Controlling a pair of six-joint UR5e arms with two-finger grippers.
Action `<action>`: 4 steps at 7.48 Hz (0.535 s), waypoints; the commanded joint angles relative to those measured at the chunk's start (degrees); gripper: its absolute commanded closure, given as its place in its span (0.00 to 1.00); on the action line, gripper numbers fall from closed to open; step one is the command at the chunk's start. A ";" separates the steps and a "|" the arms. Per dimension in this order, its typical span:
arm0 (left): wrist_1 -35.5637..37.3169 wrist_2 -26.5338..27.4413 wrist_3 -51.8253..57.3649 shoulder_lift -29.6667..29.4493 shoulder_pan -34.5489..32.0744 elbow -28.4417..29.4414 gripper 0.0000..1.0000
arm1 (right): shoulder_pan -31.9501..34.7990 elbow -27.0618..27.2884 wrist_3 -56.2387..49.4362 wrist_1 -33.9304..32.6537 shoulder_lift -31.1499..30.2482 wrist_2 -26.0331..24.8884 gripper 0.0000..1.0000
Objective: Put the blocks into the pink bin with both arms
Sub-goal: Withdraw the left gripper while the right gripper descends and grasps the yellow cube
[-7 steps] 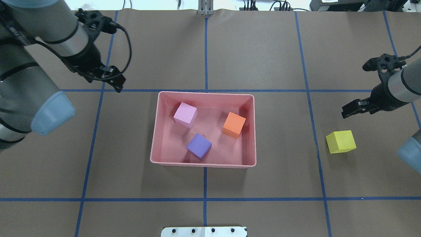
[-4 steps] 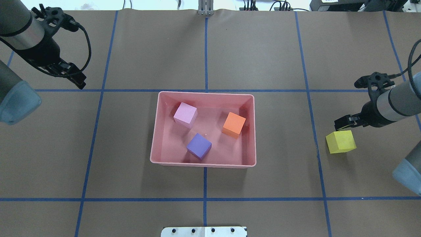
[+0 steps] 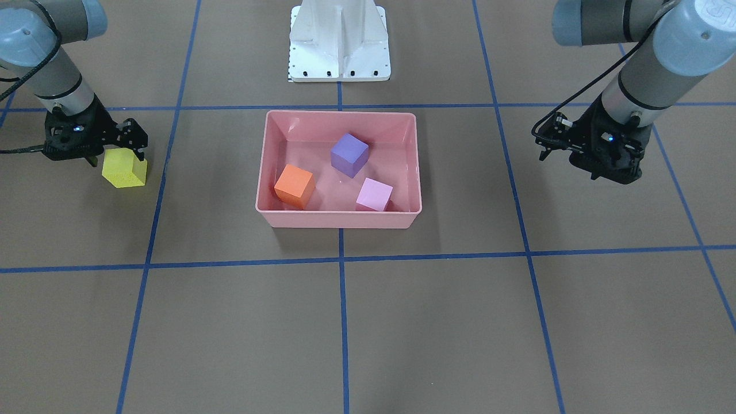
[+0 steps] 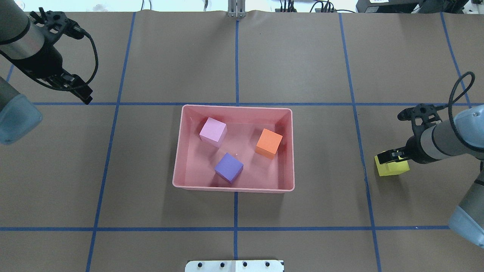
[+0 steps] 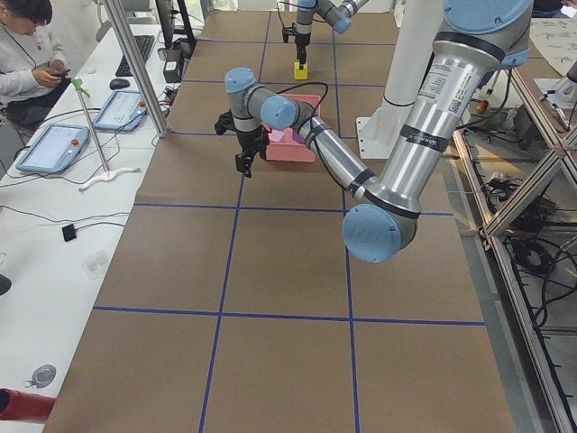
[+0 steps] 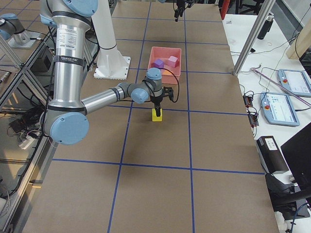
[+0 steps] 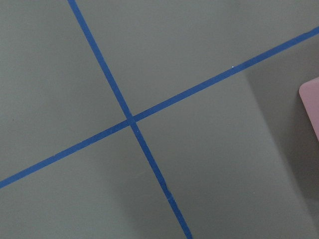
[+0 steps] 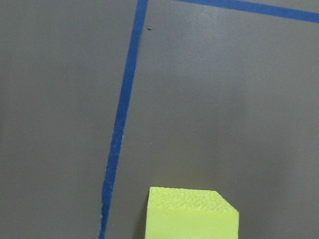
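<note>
Hand of right arm (image 3: 115,157) hangs over yellow block (image 3: 125,172).

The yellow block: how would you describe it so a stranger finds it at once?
Start at the pink bin in the middle of the table. The yellow block sits on the table on the robot's right side, under the right claw. It is the only block outside the bin and the only yellow one.
</note>
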 commanded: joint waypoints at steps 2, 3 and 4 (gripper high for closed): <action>-0.01 0.00 -0.07 0.05 0.07 0.00 0.00 | -1.41 -5.12 0.80 6.80 0.18 -0.46 0.46; -0.01 0.00 -0.07 0.05 0.16 0.00 0.00 | -1.33 -4.69 1.16 6.63 0.71 0.33 0.99; -0.01 0.00 -0.16 0.05 0.16 0.00 0.00 | -1.15 -3.21 1.42 6.02 0.71 1.29 1.00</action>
